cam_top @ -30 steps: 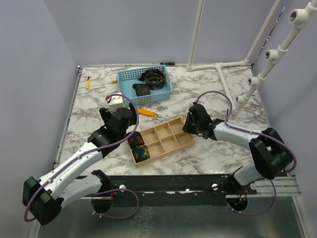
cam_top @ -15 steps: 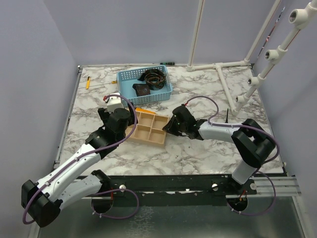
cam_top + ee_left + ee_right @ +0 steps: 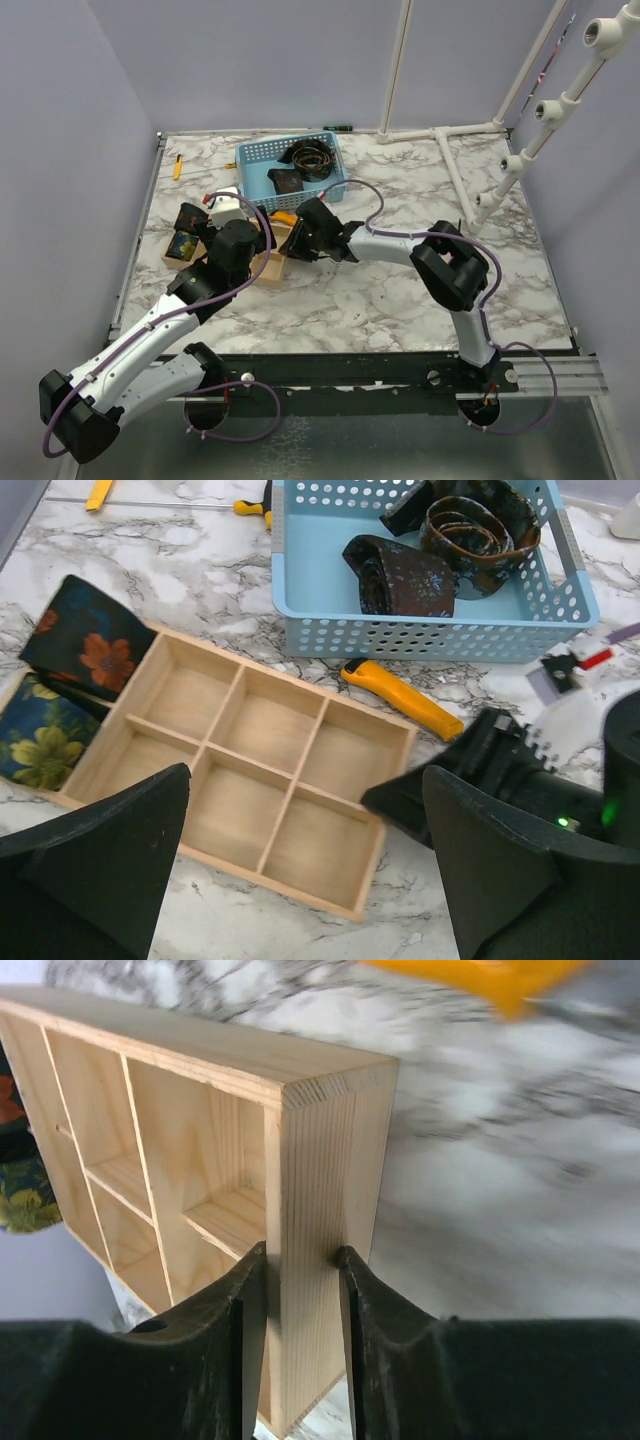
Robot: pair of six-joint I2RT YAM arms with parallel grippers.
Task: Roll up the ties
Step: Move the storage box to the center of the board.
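Observation:
A wooden divided tray (image 3: 300, 742) lies at the table's left, partly under my left arm in the top view (image 3: 272, 264). Two rolled ties sit in its left end: a dark one with orange flowers (image 3: 85, 640) and a blue one with yellow flowers (image 3: 40, 742). My right gripper (image 3: 300, 1260) is shut on the tray's right end wall (image 3: 320, 1160); it also shows in the top view (image 3: 303, 238). My left gripper (image 3: 305, 780) is wide open and empty above the tray. The blue basket (image 3: 255, 153) holds a rolled dark tie (image 3: 400, 575) and a loose coiled tie (image 3: 480, 525).
A yellow utility knife (image 3: 400, 695) lies between the tray and the basket. A small yellow tool (image 3: 177, 167) lies at the far left edge. A white pipe frame (image 3: 450, 130) stands at the back right.
My right gripper has dragged the wooden tray from the table's middle to the left, with the two rolled ties in it. My left arm has barely moved.

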